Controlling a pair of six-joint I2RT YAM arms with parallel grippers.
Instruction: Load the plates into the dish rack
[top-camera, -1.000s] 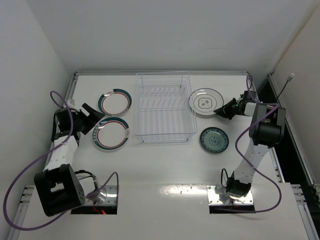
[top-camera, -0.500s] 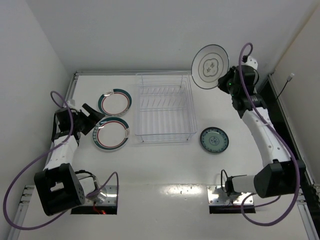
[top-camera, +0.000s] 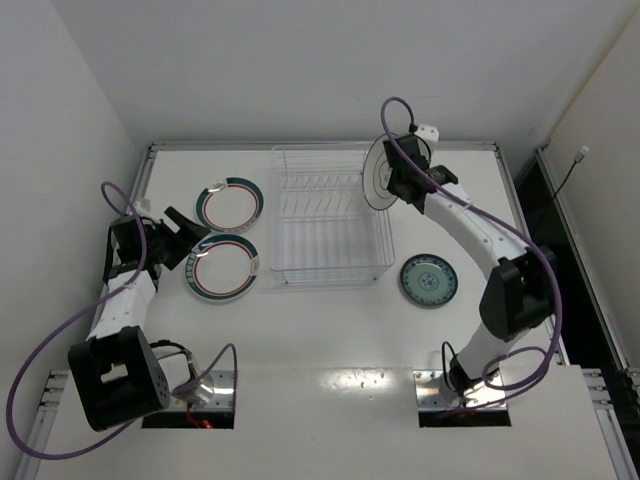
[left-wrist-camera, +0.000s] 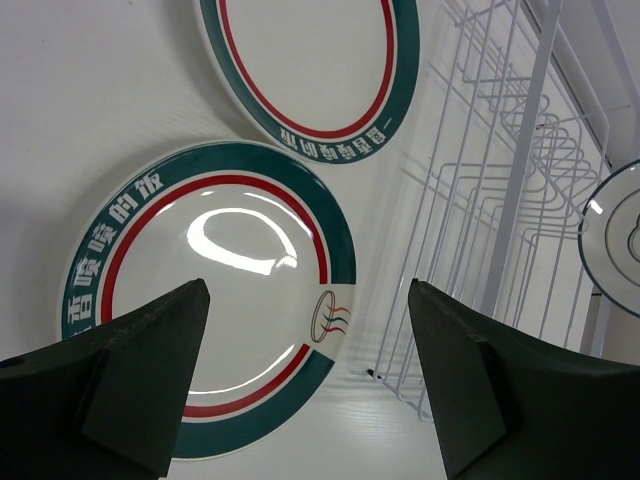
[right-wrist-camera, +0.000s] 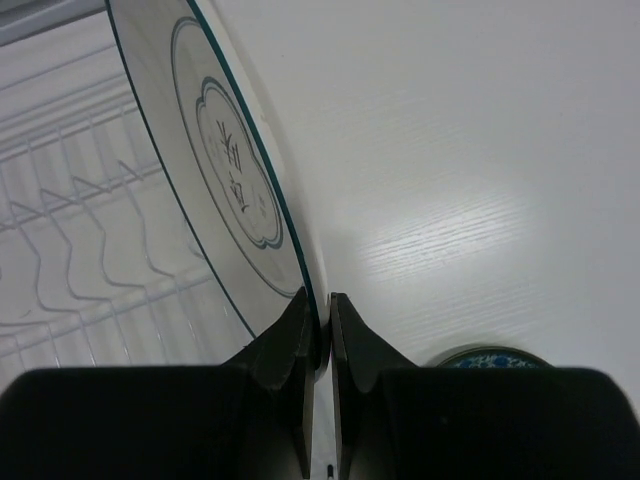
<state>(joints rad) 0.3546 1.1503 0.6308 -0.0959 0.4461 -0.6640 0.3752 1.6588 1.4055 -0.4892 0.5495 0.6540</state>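
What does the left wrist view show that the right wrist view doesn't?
Left wrist only: the nearer banded plate and farther banded plate, flat on the table under the open left gripper. Right wrist only: the right gripper clamped on the rim of the white plate, and a sliver of the small patterned plate. Both: the dish rack and that white plate held on edge near it.

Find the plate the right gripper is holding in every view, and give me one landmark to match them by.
Top external: the held plate stands on edge over the far right side of the dish rack.
Left wrist: the held plate is cut off by the right edge, beyond the dish rack.
Right wrist: the held plate fills the upper left, tilted, above the dish rack.
Shared landmark: the dish rack.
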